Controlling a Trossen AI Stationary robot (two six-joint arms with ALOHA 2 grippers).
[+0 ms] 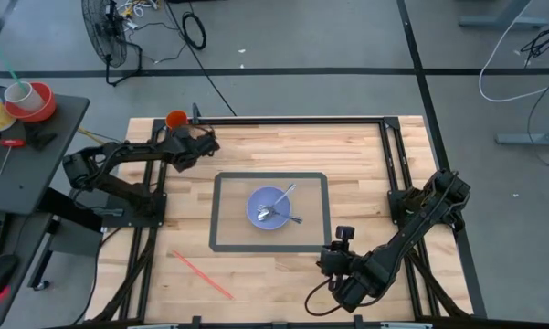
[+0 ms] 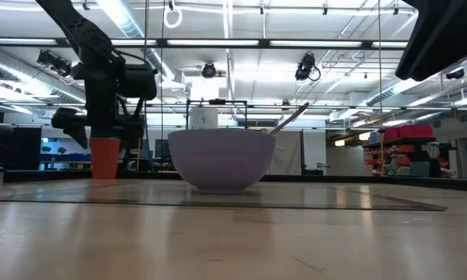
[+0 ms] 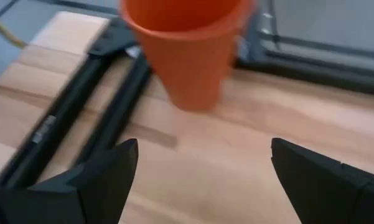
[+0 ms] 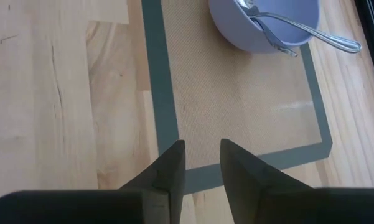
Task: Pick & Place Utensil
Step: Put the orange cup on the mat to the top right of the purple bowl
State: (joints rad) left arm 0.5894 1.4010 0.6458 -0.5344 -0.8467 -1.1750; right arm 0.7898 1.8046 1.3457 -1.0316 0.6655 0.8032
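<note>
A lavender bowl (image 1: 272, 208) stands on a grey-bordered mat (image 1: 221, 215) in the middle of the table. Two metal utensils (image 1: 281, 206) lie in it, their handles leaning over the rim (image 4: 327, 35). An orange cup (image 1: 176, 120) stands upright at the table's far left corner. My left gripper (image 1: 190, 135) hovers just short of the cup (image 3: 187, 50), open wide, touching nothing. My right gripper (image 1: 333, 262) waits near the table's near edge, pointing toward the bowl (image 4: 261, 25), with only a narrow gap between its fingers (image 4: 202, 148).
A thin red stick (image 1: 201, 274) lies on the wood near the table's near left corner. Black frame rails (image 3: 112, 99) run along the table's left and far edges beside the cup. A side table with cups (image 1: 23, 99) stands off to the left.
</note>
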